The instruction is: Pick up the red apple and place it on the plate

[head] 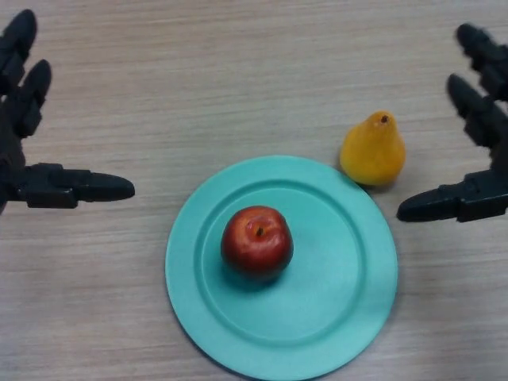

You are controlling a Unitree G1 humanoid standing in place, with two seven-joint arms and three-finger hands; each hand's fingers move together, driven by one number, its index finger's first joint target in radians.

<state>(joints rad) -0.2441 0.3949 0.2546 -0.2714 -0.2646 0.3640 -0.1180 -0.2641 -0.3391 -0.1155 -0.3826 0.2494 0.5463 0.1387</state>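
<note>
Head view: red apple [256,240] sits upright on teal plate [349,309], near its middle; placement looks done. Left hand [24,127] and right hand [476,143] spread wide, empty, well apart. Yellow pear [372,149] beside plate rim on bench [198,79]

Red apple [256,240]: glossy, round, dark red with a lighter orange-red flush on its left flank; upright, stem pit facing up. It rests inside the plate's central well, slightly left of centre. Plate [349,294]: round, turquoise, with a broad raised rim, lying flat on the wood-grain desk [238,79]; its lower edge leaves the view.
</note>
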